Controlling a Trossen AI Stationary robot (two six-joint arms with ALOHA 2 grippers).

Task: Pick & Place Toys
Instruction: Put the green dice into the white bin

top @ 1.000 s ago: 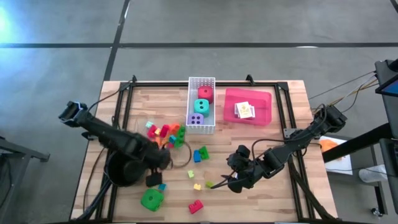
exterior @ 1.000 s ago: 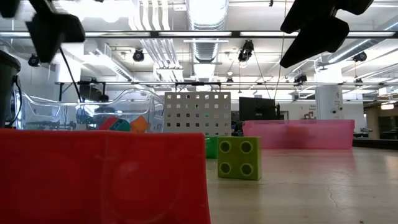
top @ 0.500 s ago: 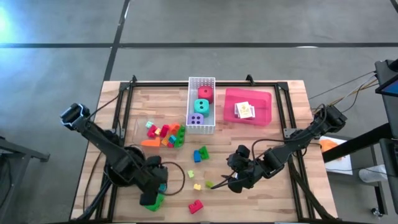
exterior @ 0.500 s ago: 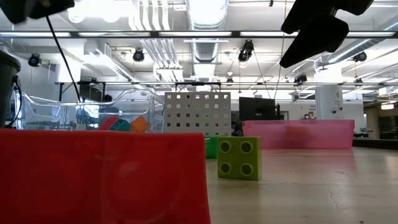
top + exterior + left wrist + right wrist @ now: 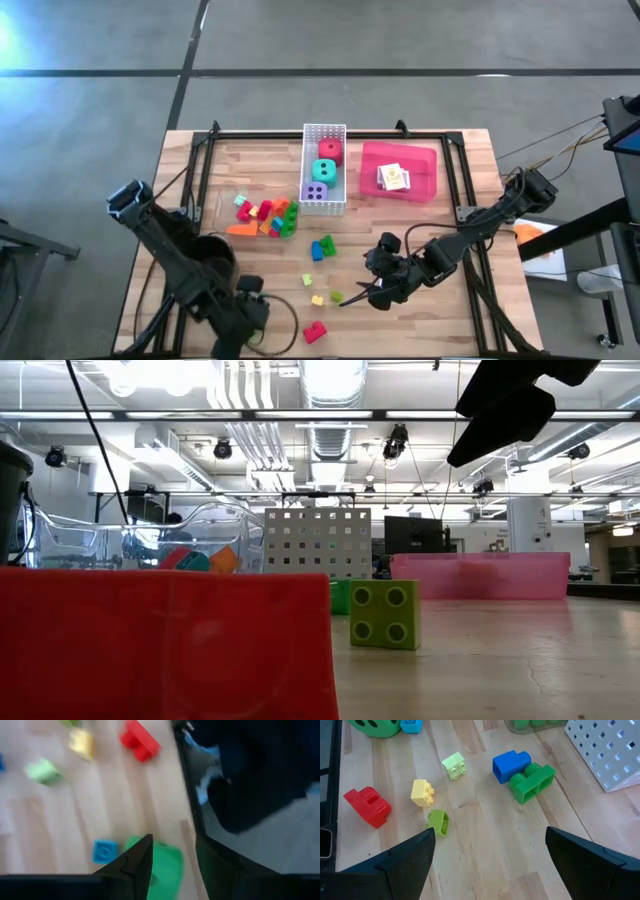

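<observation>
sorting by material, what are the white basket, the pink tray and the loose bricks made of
White basket: likely rigid plastic, with even square holes. Pink tray: apparently translucent plastic, glossy. Bricks, such as the red brick: moulded plastic, smooth studs.

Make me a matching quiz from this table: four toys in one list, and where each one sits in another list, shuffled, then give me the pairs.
Things:
1. purple die
2. card pack
3. red brick
4. blue brick

Places:
A. in the pink tray
B. on the bare table near its front edge
C. in the white basket
D. on the table, touching a green brick

Pairs: 1-C, 2-A, 3-B, 4-D
</observation>
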